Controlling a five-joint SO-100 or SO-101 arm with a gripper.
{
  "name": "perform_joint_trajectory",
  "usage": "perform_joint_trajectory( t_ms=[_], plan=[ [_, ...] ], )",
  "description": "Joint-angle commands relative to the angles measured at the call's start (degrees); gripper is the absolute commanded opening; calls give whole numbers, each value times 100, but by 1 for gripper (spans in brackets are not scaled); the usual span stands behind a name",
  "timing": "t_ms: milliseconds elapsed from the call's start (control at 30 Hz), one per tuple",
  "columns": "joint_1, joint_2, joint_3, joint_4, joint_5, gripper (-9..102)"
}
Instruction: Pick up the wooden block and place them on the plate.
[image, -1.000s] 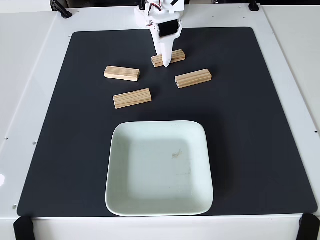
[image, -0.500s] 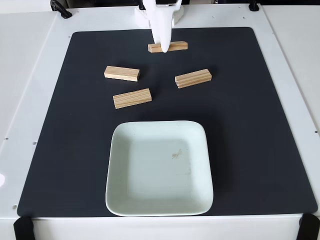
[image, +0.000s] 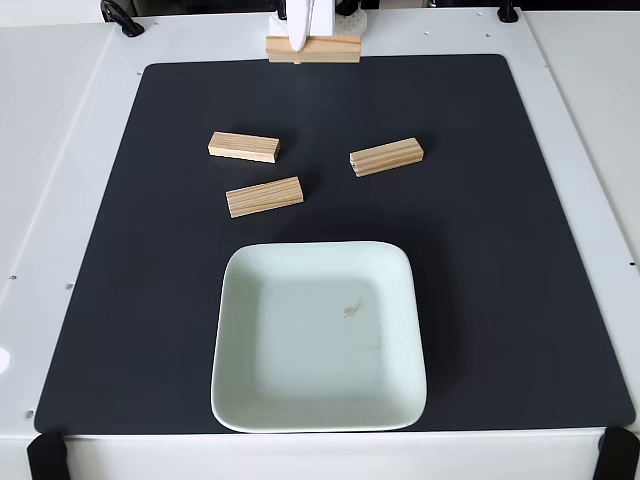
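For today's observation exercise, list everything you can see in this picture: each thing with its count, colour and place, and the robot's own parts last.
wooden blocks on the mat: three, pale brown; one upper left, one below it nearer the middle, one to the right
lifted wooden block: one, pale brown, held at the top edge of the fixed view
plate: one, pale mint green, square, near end of the mat, nothing on it
mat: one, black, covering most of the table
table: one, white
claw: one, white, top centre, shut on the lifted wooden block
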Motion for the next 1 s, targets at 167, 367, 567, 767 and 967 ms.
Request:
perform_joint_trajectory(
  t_ms=[167,367,567,767,967],
  plan=[
    [26,-1784,-1002,-1705,220,0],
    [18,-3876,-2979,-1107,606,0],
    [-9,-5818,-5247,510,686,0],
    [-70,-7506,-7084,1793,686,0],
    [-70,-8657,-8543,2602,624,0]
  ],
)
